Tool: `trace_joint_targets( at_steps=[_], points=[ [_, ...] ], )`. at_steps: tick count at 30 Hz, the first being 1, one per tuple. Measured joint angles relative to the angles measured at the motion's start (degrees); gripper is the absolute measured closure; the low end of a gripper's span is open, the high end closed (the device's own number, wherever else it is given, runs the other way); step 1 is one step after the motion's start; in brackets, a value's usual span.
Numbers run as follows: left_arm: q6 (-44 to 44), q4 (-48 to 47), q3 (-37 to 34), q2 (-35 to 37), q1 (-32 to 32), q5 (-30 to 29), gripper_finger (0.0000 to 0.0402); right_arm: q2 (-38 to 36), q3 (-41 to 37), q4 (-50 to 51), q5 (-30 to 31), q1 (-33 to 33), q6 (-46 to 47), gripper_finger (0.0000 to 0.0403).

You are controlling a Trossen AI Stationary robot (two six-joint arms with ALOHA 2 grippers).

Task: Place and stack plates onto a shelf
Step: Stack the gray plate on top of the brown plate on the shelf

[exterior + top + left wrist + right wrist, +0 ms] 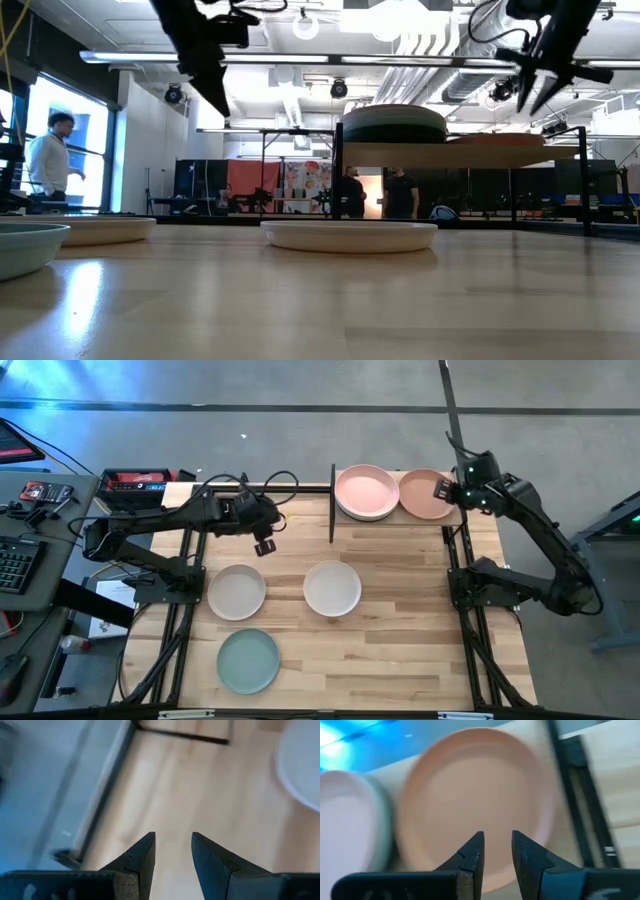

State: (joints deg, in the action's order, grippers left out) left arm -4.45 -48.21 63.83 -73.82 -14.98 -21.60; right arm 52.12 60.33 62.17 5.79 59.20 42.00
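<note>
Shelf: light-wood shelf [400, 510] on thin black posts, at the far edge of the wooden table [400, 650], right of centre.
Stack on shelf: pale pink plate [366, 489] tops a stack on the shelf's left half; in the low view this stack [394, 123] reads dark green at the side, and the number of plates in it cannot be told.
Salmon plate: single salmon plate [424, 494] lies flat on the shelf's right half, just beside the stack; in the right wrist view it [475, 800] fills the middle of the picture, with the pink plate [345, 830] next to it.
Right gripper: right gripper [441, 488] hangs above the salmon plate's right edge; fingers [471, 857] parted by a narrow gap, nothing between them, clear of the plate.
Left gripper: left gripper [265, 546] hangs over bare tabletop left of the shelf, beyond the two cream plates; fingers [145, 855] apart, empty.
Cream plates: one cream plate [237, 591] at centre-left of the table, another [332, 588] at centre, apart from each other.
Mint plate: pale mint plate [248, 660] nearest the front edge, below the left cream plate.
Background: people [48, 160] stand in the room beyond the table.
</note>
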Motion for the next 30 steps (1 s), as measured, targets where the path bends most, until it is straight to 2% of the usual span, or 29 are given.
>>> trace_joint_targets(
  at_steps=[7, 10, 14, 17, 30],
  points=[
    [17.7, -2.0, -3.1, 0.0, 0.1, 12.5, 0.0284, 0.0, 3.5, -0.2, -10.7, -4.2, 2.7, 0.0327],
    [23.5, -2.1, -5.6, 0.0, 1.0, 16.5, 0.0284, 0.0, 3.5, -0.1, -12.1, -8.1, 4.8, 0.0327],
    [29.3, -3.6, -8.4, 0.0, 3.5, 18.6, 0.0284, 0.0, 3.5, -0.1, -12.2, -14.4, 9.1, 0.0327],
    [32.3, -3.9, -10.7, 0.0, 6.2, 19.4, 0.0284, 0.0, 3.5, -0.2, -10.9, -19.7, 13.2, 0.0327],
    [44.7, -4.3, -15.9, 0.0, 17.3, 19.6, 0.0284, 1.5, 3.5, -0.8, 1.7, -43.1, 32.3, 0.0327]
  ],
)
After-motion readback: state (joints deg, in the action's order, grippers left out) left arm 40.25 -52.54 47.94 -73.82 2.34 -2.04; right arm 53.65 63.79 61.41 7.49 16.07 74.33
